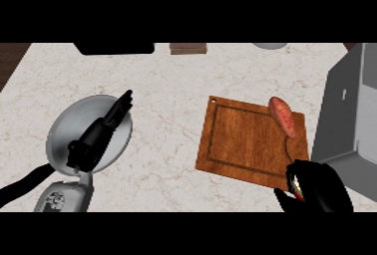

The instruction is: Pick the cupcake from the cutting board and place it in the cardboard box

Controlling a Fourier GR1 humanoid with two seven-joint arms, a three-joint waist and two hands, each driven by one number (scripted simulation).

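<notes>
Worktop (169, 79) of pale marble carries your wooden cutting board (247, 142). Right hand (316, 187) sits at the board's near right corner, fingers curled round something small with a red edge, likely the cupcake (297, 190); the hand hides most of it. Beyond that hand, on the board's far right edge, lies a reddish sweet potato (283, 116). Just right of the hand stands the grey box (350, 114). Left hand (99, 134) is released, fingers straight, over a round grey pan (66, 124).

black left hand (94, 142), black right hand (318, 187), grey forearm (65, 195)
</notes>
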